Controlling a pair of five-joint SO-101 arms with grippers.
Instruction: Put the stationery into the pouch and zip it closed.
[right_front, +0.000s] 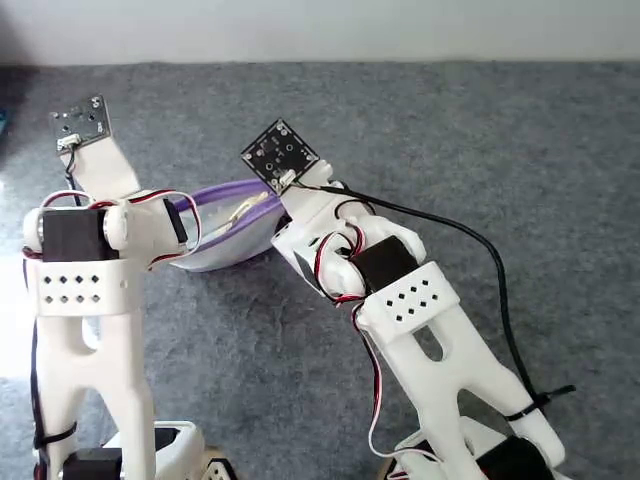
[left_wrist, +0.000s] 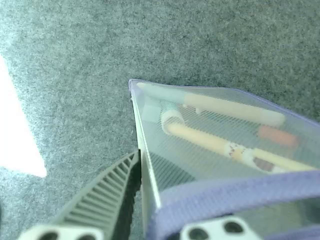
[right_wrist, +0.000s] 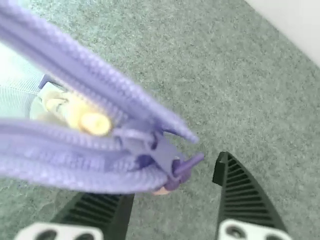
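A translucent pouch (right_front: 225, 240) with a purple zipper hangs just above the grey mat between the two arms. Inside it lie pens (left_wrist: 225, 145) and an orange piece (left_wrist: 277, 136). My left gripper (left_wrist: 147, 175) is shut on the pouch's (left_wrist: 200, 165) end edge, at the left end (right_front: 183, 222) in the high view. The zipper pull (right_wrist: 172, 160) sits at the other end, between the fingers of my right gripper (right_wrist: 175, 187), which stands open around it. Behind the slider the zipper gapes, and yellow pen ends (right_wrist: 92, 122) show through the opening. My right gripper (right_front: 278, 215) is at the pouch's right end.
Grey carpet-like mat (right_front: 450, 130) covers the table, with bare room behind and to the right of the arms. A black cable (right_front: 500, 290) runs along the right arm. A pale strip (left_wrist: 20, 135) borders the mat at the back.
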